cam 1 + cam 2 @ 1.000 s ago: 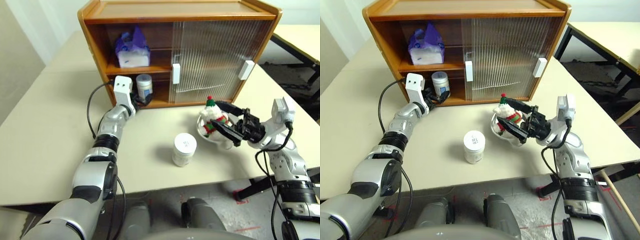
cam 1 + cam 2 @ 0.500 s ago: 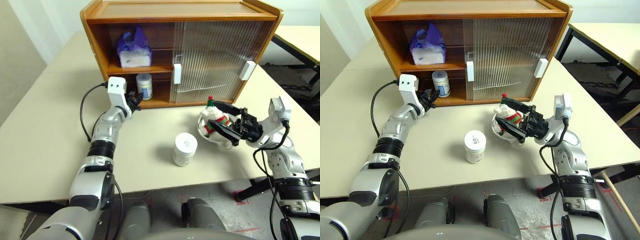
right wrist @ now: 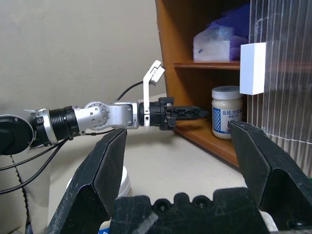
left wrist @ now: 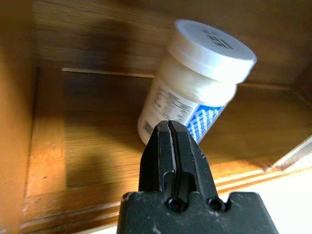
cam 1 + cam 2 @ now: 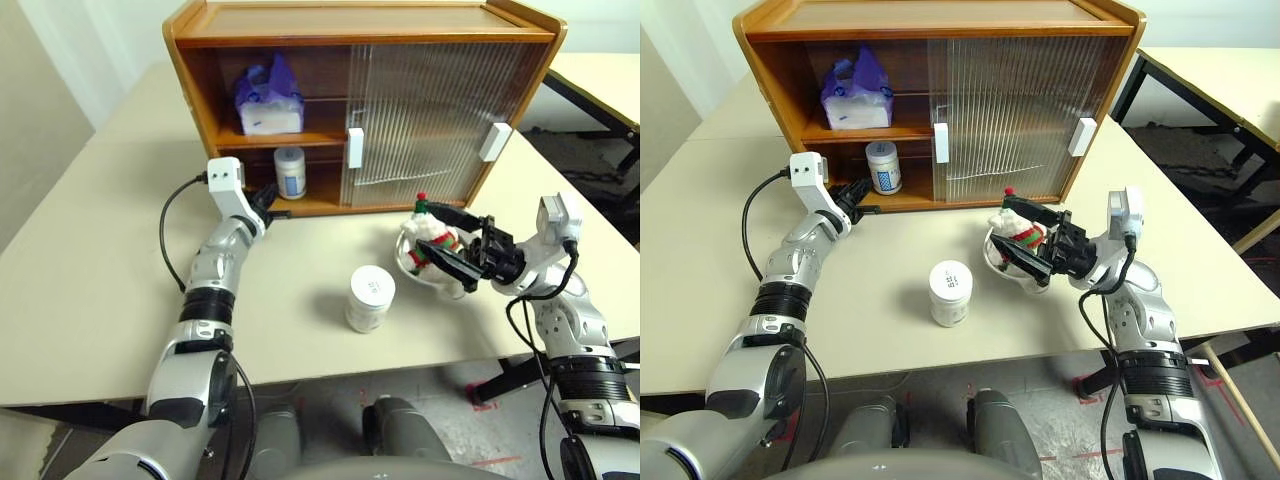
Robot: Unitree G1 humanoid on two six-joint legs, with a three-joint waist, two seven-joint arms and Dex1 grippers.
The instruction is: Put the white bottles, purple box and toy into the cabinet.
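1. The cabinet (image 5: pixel 360 40) stands at the far side of the table (image 5: pixel 90 290), ahead of both my grippers. Its left half is open; the ribbed sliding doors (image 5: pixel 430 120) cover the right half.
2. The purple box (image 5: pixel 265 100) already sits on the upper shelf, above and just beyond my left gripper (image 5: pixel 276 205).
3. One white bottle (image 5: pixel 290 172) stands upright on the lower shelf, directly ahead of my left gripper's tip and apart from it. That gripper is empty, its fingers pressed together, at the shelf's front edge.
4. The second white bottle (image 5: pixel 369 298) stands upright on the table, between my two arms and nearer to me than either gripper.
5. The toy (image 5: pixel 425 240) sits in a shiny bowl (image 5: pixel 425 268), right in front of my right gripper (image 5: pixel 455 243). Its jaws are spread wide and hold nothing.
6. I judge the next step to be collecting the table bottle with my left arm. To do it well, I should draw the arm straight back, clear of the shelf, open the fingers before descending, and grasp the body below the cap.
7. I should carry it in low and set it beside the shelved bottle without knocking that one over.
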